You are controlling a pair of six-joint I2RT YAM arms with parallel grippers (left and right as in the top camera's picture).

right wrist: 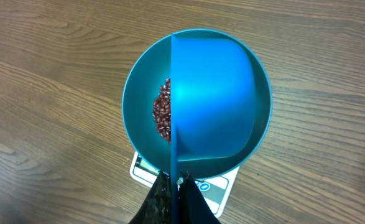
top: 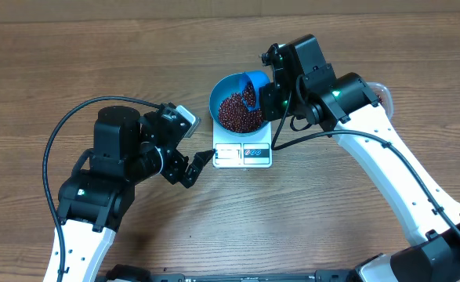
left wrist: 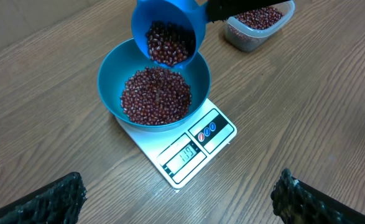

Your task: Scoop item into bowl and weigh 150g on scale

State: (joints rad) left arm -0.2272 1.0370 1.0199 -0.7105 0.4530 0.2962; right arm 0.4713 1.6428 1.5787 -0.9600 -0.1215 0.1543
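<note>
A clear plastic tub [left wrist: 258, 25] stands upright on the wooden table [left wrist: 313, 106]. A blue scoop [left wrist: 165, 31] is located just left of the tub in the left wrist view, raised off the table and tilted mouth downward.

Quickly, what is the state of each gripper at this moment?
Left gripper: open, holding nothing.
Right gripper: closed on the handle of the small blue plastic scoop.

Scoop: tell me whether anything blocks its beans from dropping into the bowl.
Nothing visible does. The scoop, in the right gripper, tilts directly above the bowl, its mouth open; only beans lie inside.
</note>
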